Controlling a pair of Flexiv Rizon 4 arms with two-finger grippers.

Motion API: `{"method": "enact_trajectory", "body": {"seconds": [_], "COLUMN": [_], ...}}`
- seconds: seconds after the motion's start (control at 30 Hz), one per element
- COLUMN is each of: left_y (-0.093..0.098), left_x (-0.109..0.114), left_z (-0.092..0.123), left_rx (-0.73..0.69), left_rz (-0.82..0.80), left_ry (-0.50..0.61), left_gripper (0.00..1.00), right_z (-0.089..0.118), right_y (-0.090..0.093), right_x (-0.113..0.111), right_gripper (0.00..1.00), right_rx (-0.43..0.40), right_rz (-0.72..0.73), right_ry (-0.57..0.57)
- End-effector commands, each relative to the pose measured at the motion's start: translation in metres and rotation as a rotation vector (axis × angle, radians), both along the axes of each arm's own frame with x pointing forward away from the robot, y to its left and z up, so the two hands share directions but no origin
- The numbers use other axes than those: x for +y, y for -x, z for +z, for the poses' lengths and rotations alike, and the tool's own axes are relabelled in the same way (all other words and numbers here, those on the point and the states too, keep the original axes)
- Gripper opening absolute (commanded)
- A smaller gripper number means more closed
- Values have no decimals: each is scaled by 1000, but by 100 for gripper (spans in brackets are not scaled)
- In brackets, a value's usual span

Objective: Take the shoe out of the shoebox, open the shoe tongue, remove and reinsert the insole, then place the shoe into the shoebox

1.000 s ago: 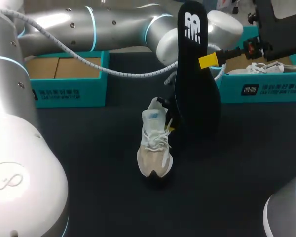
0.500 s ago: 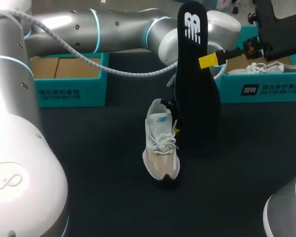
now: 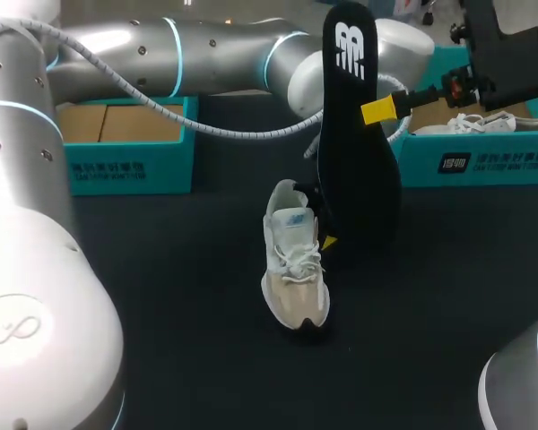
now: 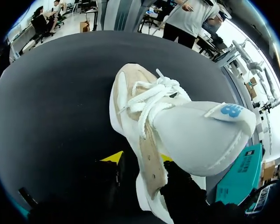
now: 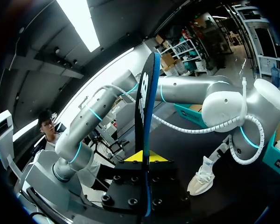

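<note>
Right, head view first. R gripper (image 3: 383,109) is closed on the insole (image 3: 357,170), pinching one edge abt mid-length. The insole hangs upright, broad forefoot end below the fingers, logo end above. L gripper (image 3: 325,240) sits low at the heel side of the shoe (image 3: 294,269), w/ one yellow tip showing just beside the collar. The shoe is out on the table (image 3: 188,340), toe pointing away from that gripper, tongue lifted. An open box (image 3: 125,166) stands well apart from both grippers. Can't tell whether the insole's lower end touches the shoe.

L wrist view: fingers straddle the shoe's side wall near the collar, a yellow tip pressing on each side, so it's gripping the shoe. The tongue stands up just ahead of the fingers, w/ laces beyond it and the toe farthest.

R wrist view: the insole is edge-on, clamped btwn the fingers and rising straight ahead of them. The shoe and L arm lie ahead and lower.

Judging by this, the insole is out, so reinsertion is the step in hand. Next, R prob. needs to lower the forefoot end to the shoe's mouth, tilt it along the sole line and feed it in toe-first under the tongue. L would need to hold the shoe firm meanwhile.
</note>
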State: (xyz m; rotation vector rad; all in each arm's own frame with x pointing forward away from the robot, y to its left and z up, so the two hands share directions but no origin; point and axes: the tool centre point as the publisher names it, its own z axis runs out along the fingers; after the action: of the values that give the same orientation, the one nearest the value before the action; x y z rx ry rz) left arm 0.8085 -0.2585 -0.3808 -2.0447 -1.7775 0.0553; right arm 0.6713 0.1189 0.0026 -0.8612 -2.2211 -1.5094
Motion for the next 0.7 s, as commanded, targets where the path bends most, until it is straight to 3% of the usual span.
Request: {"method": "enact_trajectory", "body": {"seconds": [0.03, 0.7], "left_y": [-5, -19], "left_x": [7, -9], "left_z": [12, 80], "left_rx": [11, -13], "left_rz": [54, 180], "left_ry": [88, 460], "left_gripper": [100, 100], "right_z": [0, 0], "right_y": [-2, -2], "right_x": [1, 1], "right_gripper": [0, 0], "right_rx": [2, 2], "right_rz": [1, 1], "right_ry": [3, 3]}}
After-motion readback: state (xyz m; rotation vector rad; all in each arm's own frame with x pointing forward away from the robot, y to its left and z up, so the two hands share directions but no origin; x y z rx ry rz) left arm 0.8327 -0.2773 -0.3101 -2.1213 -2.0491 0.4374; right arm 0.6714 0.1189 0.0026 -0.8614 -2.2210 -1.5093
